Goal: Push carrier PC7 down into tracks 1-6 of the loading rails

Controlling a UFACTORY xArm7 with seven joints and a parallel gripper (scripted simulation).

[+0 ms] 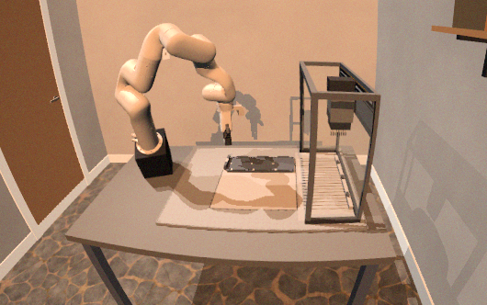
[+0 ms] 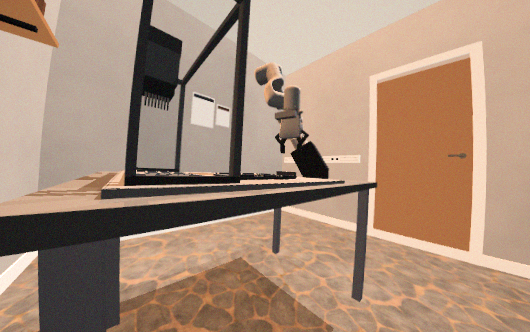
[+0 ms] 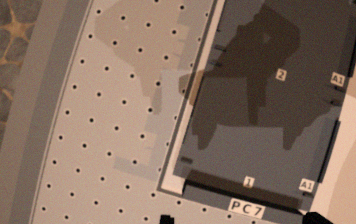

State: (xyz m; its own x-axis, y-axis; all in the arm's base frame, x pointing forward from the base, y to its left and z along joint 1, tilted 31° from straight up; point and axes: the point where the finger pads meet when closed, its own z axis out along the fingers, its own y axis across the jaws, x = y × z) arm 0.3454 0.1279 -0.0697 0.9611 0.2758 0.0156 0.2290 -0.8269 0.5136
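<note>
Carrier PC7 (image 1: 261,163) (image 2: 265,175) (image 3: 260,145) is a dark flat tray lying on the deck, left of the loading rails (image 1: 322,184). Its white PC7 label (image 3: 246,207) and its dark handle bar (image 3: 235,186) show at the bottom of the wrist view. My gripper (image 1: 226,139) (image 2: 292,146) (image 3: 241,221) is open and empty. It hangs a little above the deck, over the carrier's handle end on the side nearest the arm's base. Only the two fingertips show at the lower edge of the wrist view. I see no lit lamp.
A dark open frame (image 1: 312,138) (image 2: 240,90) stands over the rails and carries a hanging pipetting head (image 1: 341,103) (image 2: 160,65). A perforated mat (image 3: 100,125) (image 1: 193,202) covers the table, with a tan plate (image 1: 253,193) beside the carrier. The table edge (image 3: 55,75) runs left of the gripper.
</note>
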